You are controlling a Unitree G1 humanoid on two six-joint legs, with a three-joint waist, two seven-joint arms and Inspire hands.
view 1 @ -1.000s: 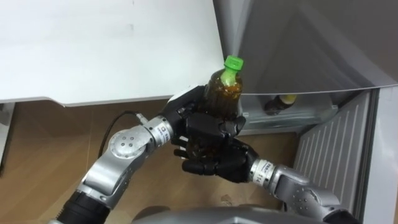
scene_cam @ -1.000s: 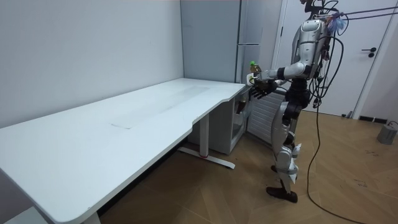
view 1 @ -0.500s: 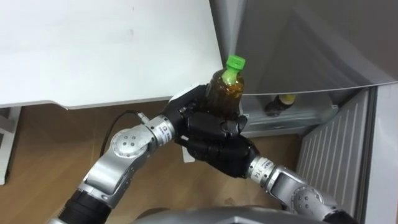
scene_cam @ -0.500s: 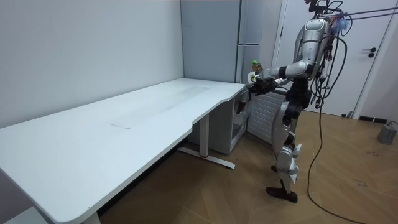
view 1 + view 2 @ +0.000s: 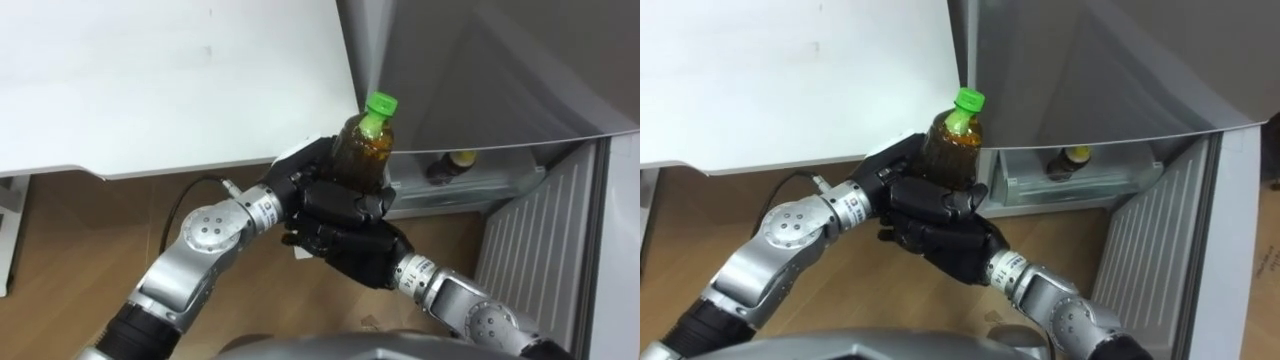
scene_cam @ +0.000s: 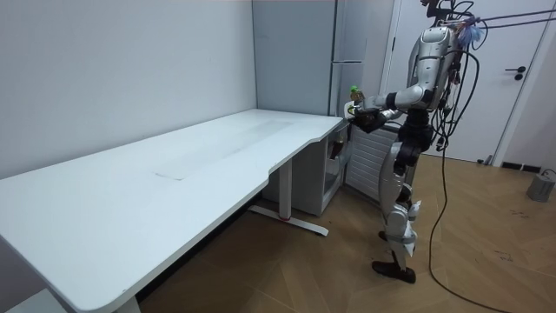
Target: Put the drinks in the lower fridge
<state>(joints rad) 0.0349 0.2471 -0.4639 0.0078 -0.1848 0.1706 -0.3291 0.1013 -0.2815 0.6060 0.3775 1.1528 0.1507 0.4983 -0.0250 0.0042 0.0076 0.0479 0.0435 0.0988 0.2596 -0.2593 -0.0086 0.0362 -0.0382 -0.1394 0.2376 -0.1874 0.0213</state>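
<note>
Two large things ahead: white table point(image 5: 150, 80) on the left, grey fridge point(image 5: 480, 70) on the right, just beside the table's edge. Standing upright before both, going by the room view, arms raised to chest height. Lower fridge point(image 5: 470, 185) open below, its ribbed door point(image 5: 540, 250) swung out to the right and a shelf showing inside.

Next, the hands. Left hand point(image 5: 298, 172) wrapped round the back and left side of the bottle point(image 5: 362, 150), fingers curled on it. Right hand point(image 5: 355, 245) under and in front, fingers curled up across the bottle's lower half. Held upright between the two, in the air over the floor near the table's corner, not yet inside the lower fridge.

Then the bottle itself: clear plastic, brown drink up to the shoulder, so probably full and fairly heavy for its size. Walls likely to give under a hard squeeze, smooth and perhaps slippery. Best taken round the middle of the body, below the shoulder, not by the neck. Calls for lowering and a reach forward and right to get to the shelf.

Smaller yet: green cap point(image 5: 378, 102), apparently screwed on, so little risk of a spill. Smallest: a second bottle point(image 5: 447, 167) with a pale cap on the shelf inside. Worth setting down beside it, not against it.
</note>
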